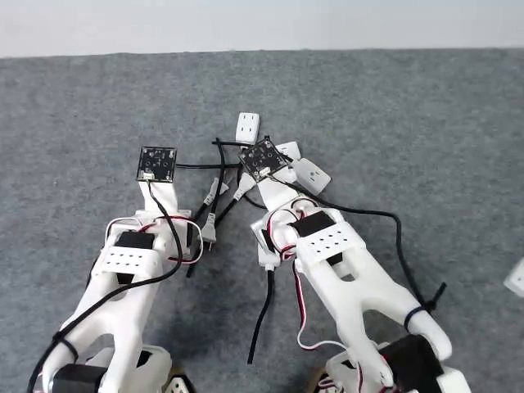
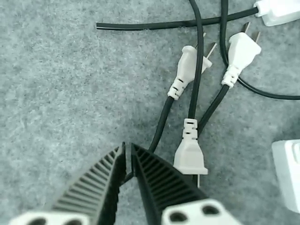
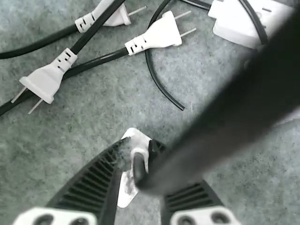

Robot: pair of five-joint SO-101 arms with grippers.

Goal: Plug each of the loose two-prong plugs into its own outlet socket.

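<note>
We see coarse grey felt [image 1: 426, 123] carrying smooth square white sockets [image 1: 247, 127]. Three flat white plugs [image 2: 190, 157] on round black cords [image 2: 163, 117] lie just beyond the left gripper [image 2: 128, 157], its ribbed fingers [image 2: 101, 183] pressed together. The right wrist view adds the right gripper [image 3: 138, 161] pinching a fourth plug [image 3: 132, 143].

A grey carpet-like mat [image 1: 426, 147] is covering the tabletop from edge to edge. A pale wall strip [image 1: 262, 24] is running along its far side at 12 o'clock. A small white object [image 1: 516, 278], too cropped to identify, is lying at 3 o'clock.
</note>
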